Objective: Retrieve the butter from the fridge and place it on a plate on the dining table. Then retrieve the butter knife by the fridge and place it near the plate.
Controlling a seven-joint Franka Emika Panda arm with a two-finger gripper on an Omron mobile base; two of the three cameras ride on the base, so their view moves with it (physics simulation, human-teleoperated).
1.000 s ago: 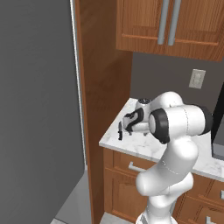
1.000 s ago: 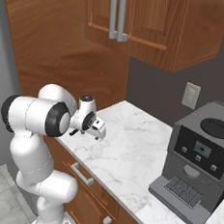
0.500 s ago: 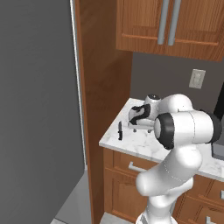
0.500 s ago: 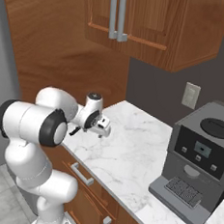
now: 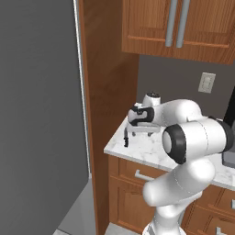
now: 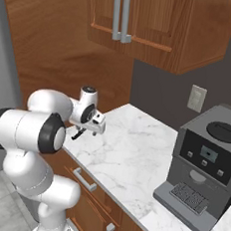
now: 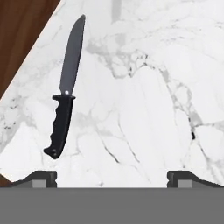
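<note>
Left base view shows the big grey fridge [image 5: 41, 114] beside a tall wooden panel [image 5: 108, 92]. Next comes the white marble counter [image 6: 133, 159] with a coffee machine [image 6: 202, 171] on it. No writing can be read anywhere. The arm has lifted higher over the counter since a second ago, so its tool [image 5: 131, 133] now hangs above the butter knife [image 7: 65, 92]. The tool is wide open and holds nothing. The knife lies flat near the counter's corner, so picking it up looks like the next step.

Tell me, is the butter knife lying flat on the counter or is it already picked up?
Lying flat. The butter knife rests on the marble counter, with the open gripper above it, not touching.
</note>
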